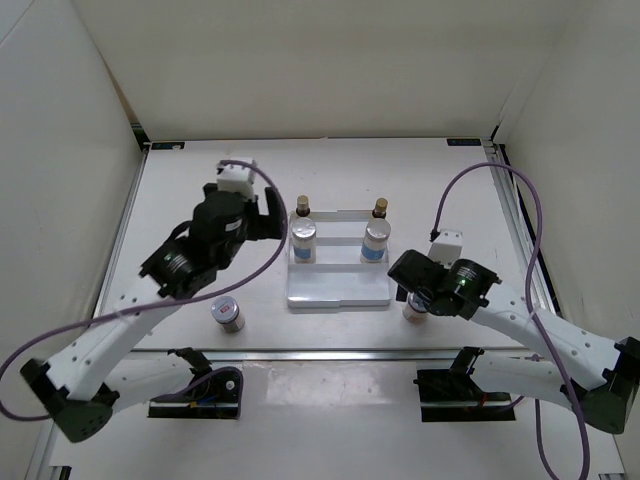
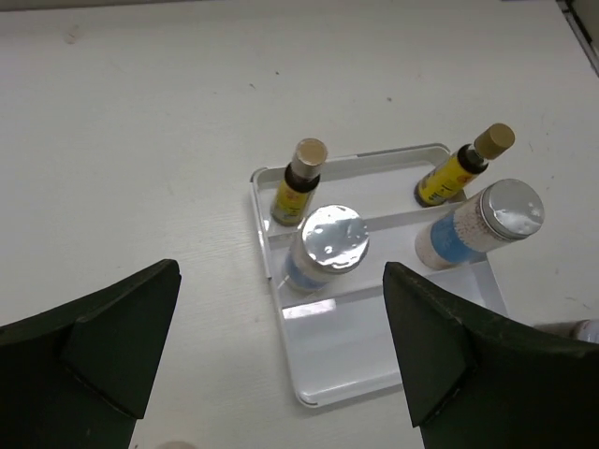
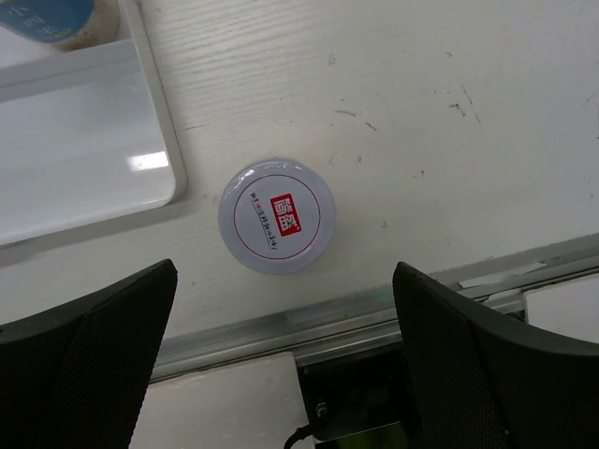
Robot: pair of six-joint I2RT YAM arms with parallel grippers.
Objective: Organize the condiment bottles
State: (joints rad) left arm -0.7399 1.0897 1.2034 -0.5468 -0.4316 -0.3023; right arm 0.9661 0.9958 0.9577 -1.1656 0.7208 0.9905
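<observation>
Right wrist: right pincer spread wide above red-marked jar; left pincer spread wide near tray.

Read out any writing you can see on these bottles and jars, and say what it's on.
Jar lid: red square with two white Chinese characters, small print beside it; too blurred to quote.
Left brown bottle, right brown bottle: yellow labels, print too small.
Left cylinder, right cylinder: blue labels, unreadable.
No text reads clearly.
</observation>
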